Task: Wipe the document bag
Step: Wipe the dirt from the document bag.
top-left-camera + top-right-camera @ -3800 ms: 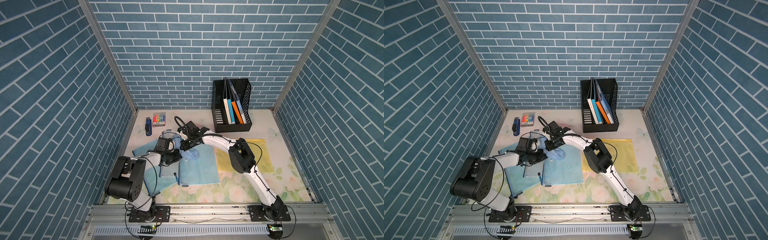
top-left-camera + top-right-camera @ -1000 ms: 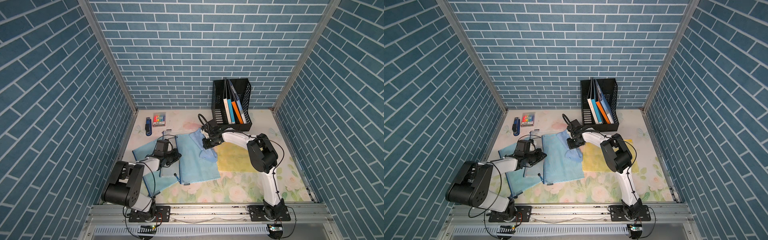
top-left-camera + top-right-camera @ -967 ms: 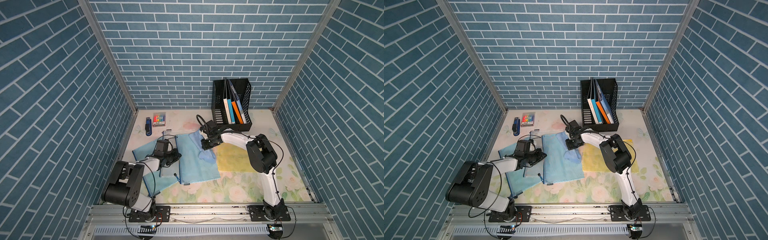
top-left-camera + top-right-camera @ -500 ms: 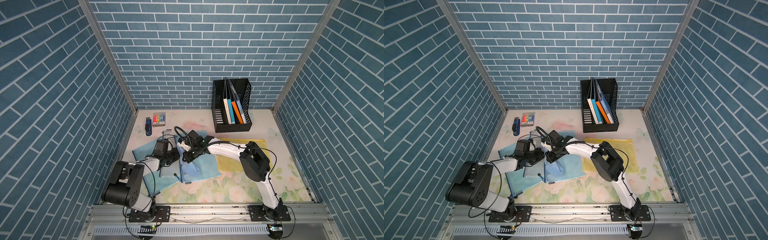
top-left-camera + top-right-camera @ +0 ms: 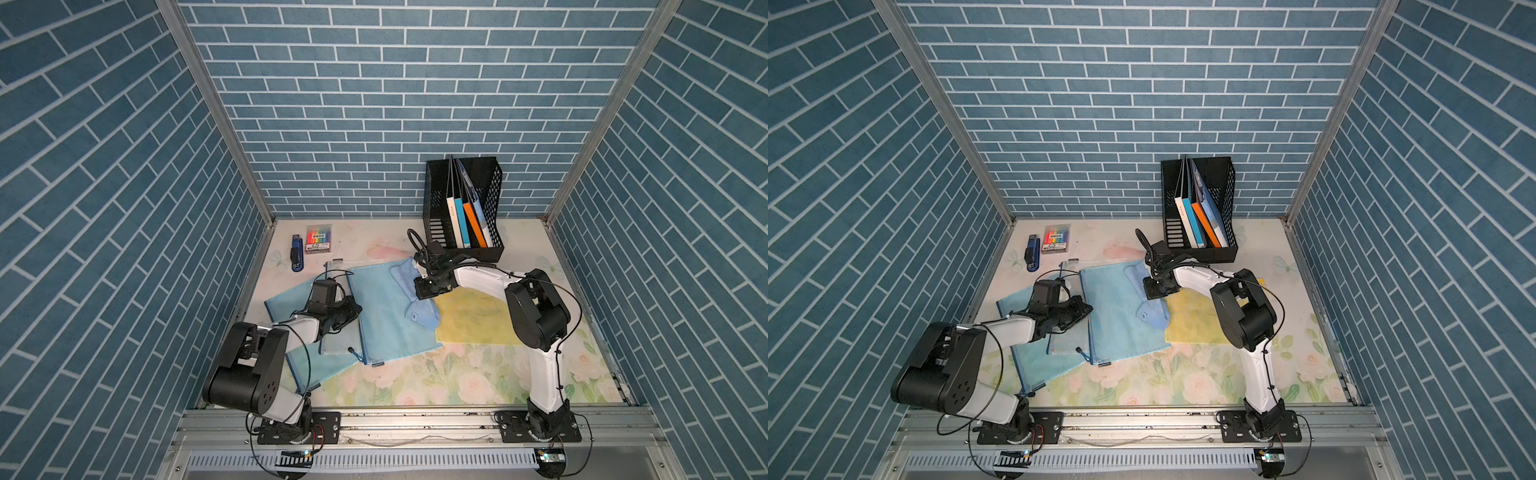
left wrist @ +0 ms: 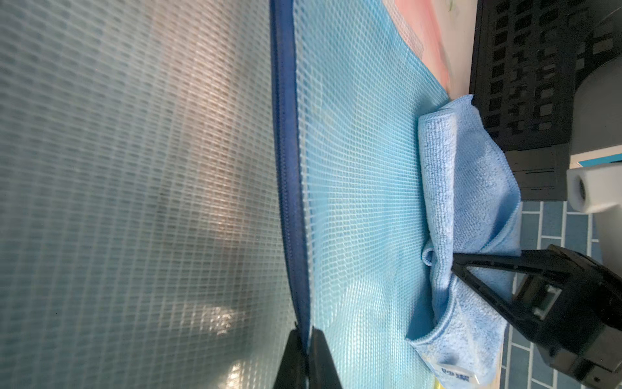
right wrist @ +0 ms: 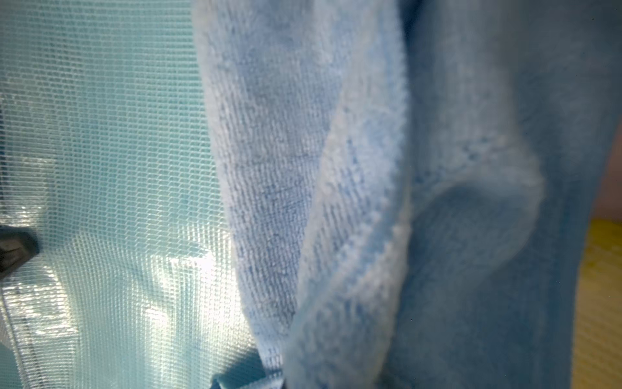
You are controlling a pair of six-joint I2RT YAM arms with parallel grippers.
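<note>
the bag [image 5: 386, 324] lies flat between both arms; left gripper [image 5: 352, 312] is clamped tight on its zipper edge, right gripper [image 5: 420, 289] pinches the cloth [image 5: 422, 313] resting along the bag's right edge

You have a glossy, mesh-reinforced plastic document bag [image 6: 353, 202], a fuzzy microfibre cloth [image 6: 471, 188], and a matt black perforated-plastic file holder [image 5: 434, 228].
</note>
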